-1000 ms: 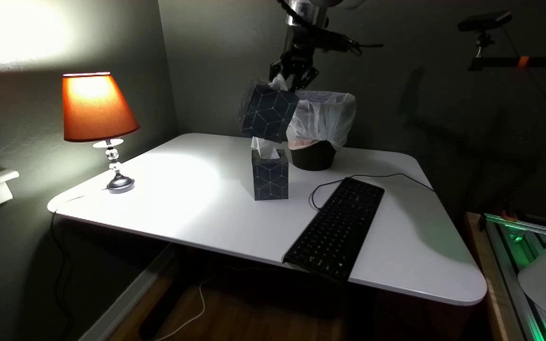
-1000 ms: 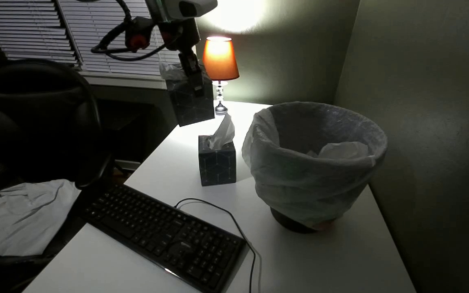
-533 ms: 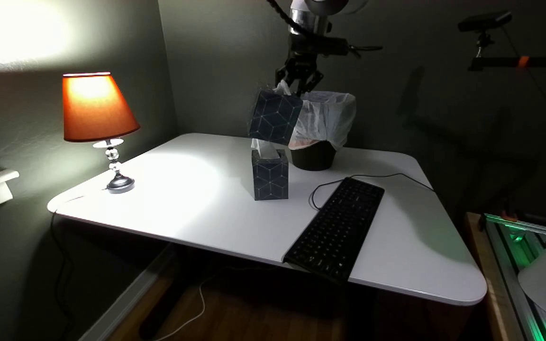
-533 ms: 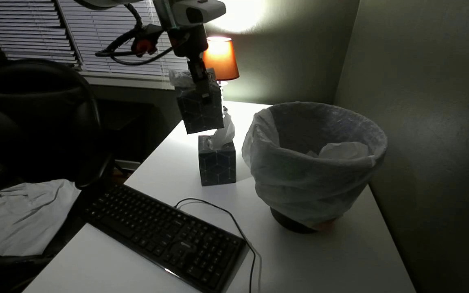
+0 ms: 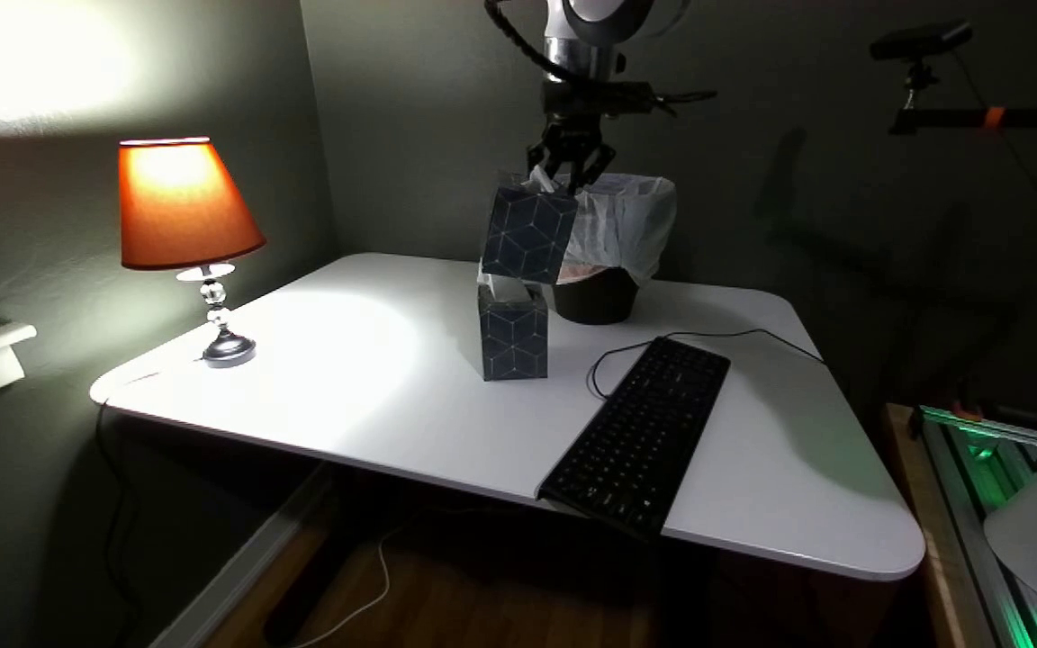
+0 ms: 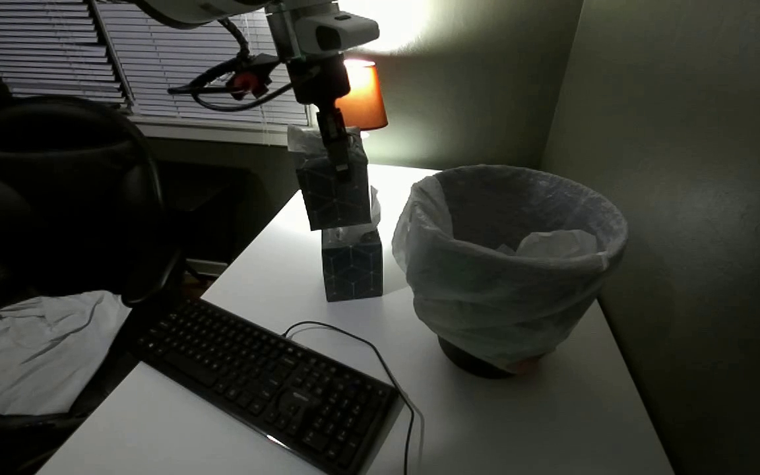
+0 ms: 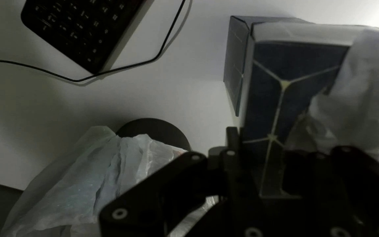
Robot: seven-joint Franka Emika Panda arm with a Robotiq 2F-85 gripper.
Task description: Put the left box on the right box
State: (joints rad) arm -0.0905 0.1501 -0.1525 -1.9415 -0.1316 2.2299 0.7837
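The left box is a dark grey-blue patterned tissue box, held in the air and tilted, in both exterior views (image 5: 529,236) (image 6: 335,201). White tissue shows at its top. My gripper (image 6: 339,158) is shut on one of its walls. In the wrist view my gripper (image 7: 263,158) has one finger outside the box and the other at its opening, partly hidden in the dark. The right box (image 5: 515,340) stands upright on the desk, just below the held box, its white tissue (image 6: 375,211) partly hidden behind it. I cannot tell whether the boxes touch.
A bin with a white liner (image 6: 505,290) stands on the white desk (image 5: 374,378) close beside the right box. A black keyboard (image 5: 644,432) and its cable (image 6: 380,356) lie nearby. A lamp with an orange shade (image 5: 181,207) stands at the desk's far side.
My gripper and the held left box have moved right and down in both exterior views, closer over the right box. The held box is tilted less. The right box has not moved.
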